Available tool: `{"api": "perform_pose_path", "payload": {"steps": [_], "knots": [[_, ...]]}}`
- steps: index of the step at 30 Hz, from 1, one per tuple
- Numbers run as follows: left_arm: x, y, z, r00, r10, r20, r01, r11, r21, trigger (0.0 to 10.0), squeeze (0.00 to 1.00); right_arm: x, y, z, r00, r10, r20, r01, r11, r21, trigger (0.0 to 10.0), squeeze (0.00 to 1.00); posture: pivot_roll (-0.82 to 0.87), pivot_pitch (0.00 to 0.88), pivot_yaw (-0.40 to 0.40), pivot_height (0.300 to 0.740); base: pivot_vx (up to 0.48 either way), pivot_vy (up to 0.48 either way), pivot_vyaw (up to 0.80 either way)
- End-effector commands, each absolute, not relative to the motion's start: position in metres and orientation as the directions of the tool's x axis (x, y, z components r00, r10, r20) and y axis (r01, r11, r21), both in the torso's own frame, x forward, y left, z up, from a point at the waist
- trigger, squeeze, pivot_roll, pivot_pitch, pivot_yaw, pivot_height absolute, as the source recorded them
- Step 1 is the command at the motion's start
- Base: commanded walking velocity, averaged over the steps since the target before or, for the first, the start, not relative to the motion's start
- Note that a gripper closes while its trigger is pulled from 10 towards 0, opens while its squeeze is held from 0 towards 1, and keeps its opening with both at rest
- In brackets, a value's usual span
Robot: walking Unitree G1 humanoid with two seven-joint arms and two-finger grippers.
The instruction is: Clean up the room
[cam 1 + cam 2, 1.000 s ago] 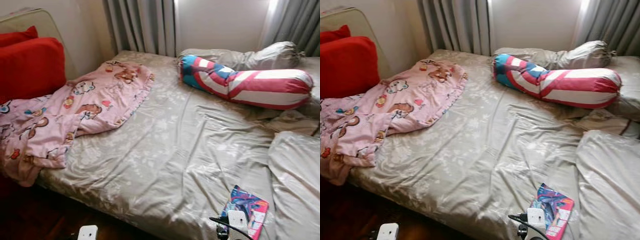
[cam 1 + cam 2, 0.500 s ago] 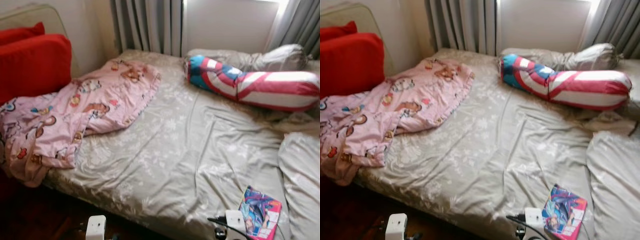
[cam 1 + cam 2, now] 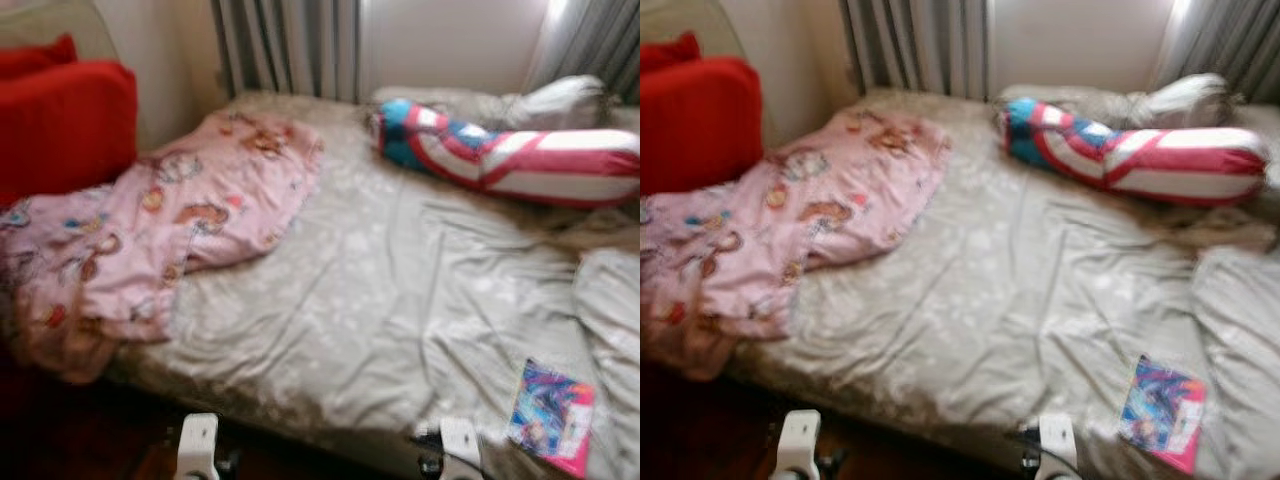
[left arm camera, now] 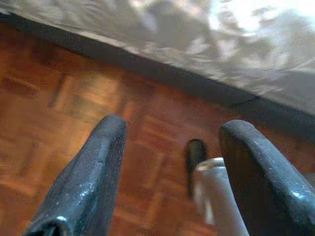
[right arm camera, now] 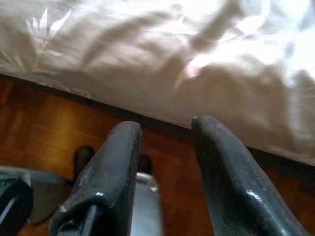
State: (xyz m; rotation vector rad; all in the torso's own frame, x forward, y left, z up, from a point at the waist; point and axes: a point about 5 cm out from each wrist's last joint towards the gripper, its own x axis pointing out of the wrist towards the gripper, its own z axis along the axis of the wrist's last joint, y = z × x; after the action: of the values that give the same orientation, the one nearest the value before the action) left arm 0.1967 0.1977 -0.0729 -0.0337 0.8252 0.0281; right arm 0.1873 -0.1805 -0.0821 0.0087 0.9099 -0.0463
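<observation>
- Red cushions (image 3: 62, 125): stacked at the far left against the wall, at the head end of the bed
- Pink blanket (image 3: 165, 225): printed with cartoon figures, crumpled over the left part of the bed; its lower end hangs over the near edge toward the floor
- Left gripper (image 4: 170, 172): fingers apart, nothing between them; held low over the wooden parquet floor (image 4: 74, 103), just short of the near edge of the bed
- Bed sheet (image 3: 400, 300): grey-beige with a pale leaf pattern, wrinkled, covering the middle of the mattress
- Curtains (image 3: 285, 45): grey, hanging behind the bed on both sides of a bright window
- Right gripper (image 5: 165, 172): fingers apart with a narrow gap, holding nothing; located over the floor, beside the overhanging sheet edge
- Bolster (image 3: 515, 160): red, white and blue stripes, lying across the far right of the bed; a grey pillow (image 3: 550, 100) lies just behind it
- Booklet (image 3: 552, 415): colourful cover with pink border, flat on the sheet near the front right corner
- Head views are blurred; fine detail cannot be read
</observation>
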Motion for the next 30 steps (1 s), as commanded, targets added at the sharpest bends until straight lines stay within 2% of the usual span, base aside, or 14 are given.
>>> {"api": "perform_pose_path", "payload": {"steps": [1, 13, 19, 25, 30], "knots": [[0.192, 0.203, -0.074, 0.671, 0.018, -0.741, -0.049, 0.999, -0.021, 10.0, 0.0, 0.179, -0.179, -0.086, 0.59, -0.038, -0.807, 0.054, 0.999, -0.007, 10.0, 0.0, 0.11, 0.106, 0.026, 0.74, 0.0, 0.48, 0.0], [0.177, 0.195, -0.082, 0.658, 0.008, -0.753, -0.045, 0.999, -0.028, 10.0, 0.0, 0.179, -0.175, -0.087, 0.593, -0.033, -0.805, 0.05, 0.999, -0.004, 10.0, 0.0, 0.11, 0.098, 0.02, 0.74, 0.0, 0.48, 0.0], [0.153, 0.193, -0.091, 0.637, 0.002, -0.771, -0.046, 0.998, -0.035, 10.0, 0.0, 0.18, -0.162, -0.087, 0.601, -0.017, -0.799, 0.031, 1.0, 0.002, 10.0, 0.0, 0.12, 0.08, 0.014, 0.74, 0.0, 0.48, 0.0], [0.142, 0.192, -0.095, 0.628, 0.002, -0.778, -0.048, 0.998, -0.036, 10.0, 0.0, 0.178, -0.16, -0.088, 0.6, -0.013, -0.8, 0.025, 1.0, 0.003, 10.0, 0.0, 0.12, 0.069, 0.012, 0.74, 0.0, 0.48, 0.0], [0.154, 0.193, -0.091, 0.636, 0.004, -0.771, -0.046, 0.998, -0.033, 10.0, 0.0, 0.179, -0.167, -0.087, 0.601, -0.016, -0.799, 0.023, 1.0, -0.002, 10.0, 0.0, 0.12, 0.06, 0.012, 0.74, 0.0, 0.48, 0.0]]}}
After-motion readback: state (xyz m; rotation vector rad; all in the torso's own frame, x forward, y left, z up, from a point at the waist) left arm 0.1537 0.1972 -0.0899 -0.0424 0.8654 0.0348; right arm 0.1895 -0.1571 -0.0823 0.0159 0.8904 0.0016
